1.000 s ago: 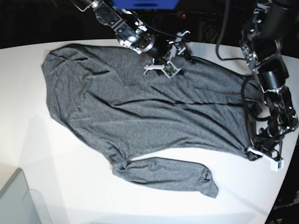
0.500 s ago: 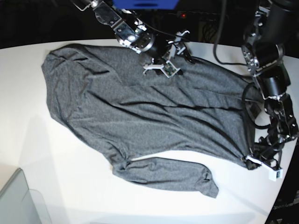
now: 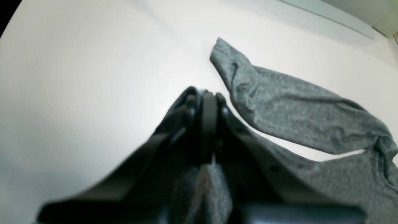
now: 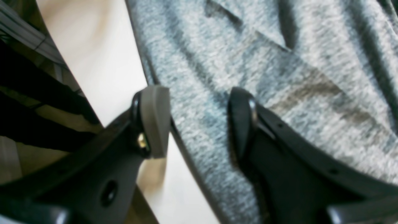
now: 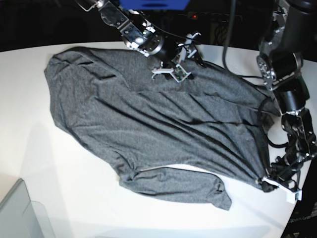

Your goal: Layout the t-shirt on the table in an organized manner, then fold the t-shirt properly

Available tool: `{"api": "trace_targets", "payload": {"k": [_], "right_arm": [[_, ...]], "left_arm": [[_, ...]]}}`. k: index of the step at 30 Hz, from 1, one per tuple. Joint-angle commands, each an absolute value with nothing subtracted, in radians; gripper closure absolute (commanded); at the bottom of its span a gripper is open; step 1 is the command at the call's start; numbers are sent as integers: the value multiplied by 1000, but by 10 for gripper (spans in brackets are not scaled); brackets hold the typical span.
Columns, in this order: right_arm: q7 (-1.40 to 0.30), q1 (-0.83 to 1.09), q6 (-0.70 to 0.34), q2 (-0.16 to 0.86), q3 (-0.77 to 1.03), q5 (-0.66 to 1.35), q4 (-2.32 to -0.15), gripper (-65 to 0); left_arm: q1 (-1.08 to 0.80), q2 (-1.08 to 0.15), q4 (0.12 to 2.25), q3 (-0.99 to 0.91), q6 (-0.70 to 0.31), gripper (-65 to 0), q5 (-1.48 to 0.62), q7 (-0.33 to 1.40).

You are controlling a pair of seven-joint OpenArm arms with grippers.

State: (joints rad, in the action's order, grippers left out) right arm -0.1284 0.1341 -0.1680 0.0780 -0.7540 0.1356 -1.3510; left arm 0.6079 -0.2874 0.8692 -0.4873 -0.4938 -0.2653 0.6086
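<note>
Left end effector (image 5: pixel 270 184) clenched on a corner of the t-shirt (image 5: pixel 163 124), at the near edge of the surface (image 5: pixel 64 188), likely drawing cloth taut for layout. Right end effector (image 5: pixel 171 70) released, jaws spread, straddling the shirt's far edge, probably about to grip. Shirt lies spread but creased, one sleeve (image 5: pixel 183 184) folded along its near side.

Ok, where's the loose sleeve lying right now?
In the base view the sleeve lies flat on the table along the near edge of the t-shirt, its cuff pointing toward the left gripper at the shirt's near-right corner.
</note>
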Motion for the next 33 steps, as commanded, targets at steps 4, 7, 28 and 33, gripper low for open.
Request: {"api": "trace_targets", "payload": {"k": [4, 7, 28, 33], "right_arm": [[-177, 142, -160, 84, -756, 133, -1353, -308], [-177, 143, -160, 84, -757, 133, -1353, -308], [-182, 205, -159, 116, -736, 133, -1586, -308], [-182, 252, -159, 127, -685, 133, -1670, -308]], "left_arm": [[647, -297, 885, -487, -498, -42, -283, 579], [647, -294, 883, -487, -496, -150, -283, 579], [344, -225, 1322, -710, -506, -542, -292, 837], [142, -179, 1506, -779, -510, -541, -292, 894]]}}
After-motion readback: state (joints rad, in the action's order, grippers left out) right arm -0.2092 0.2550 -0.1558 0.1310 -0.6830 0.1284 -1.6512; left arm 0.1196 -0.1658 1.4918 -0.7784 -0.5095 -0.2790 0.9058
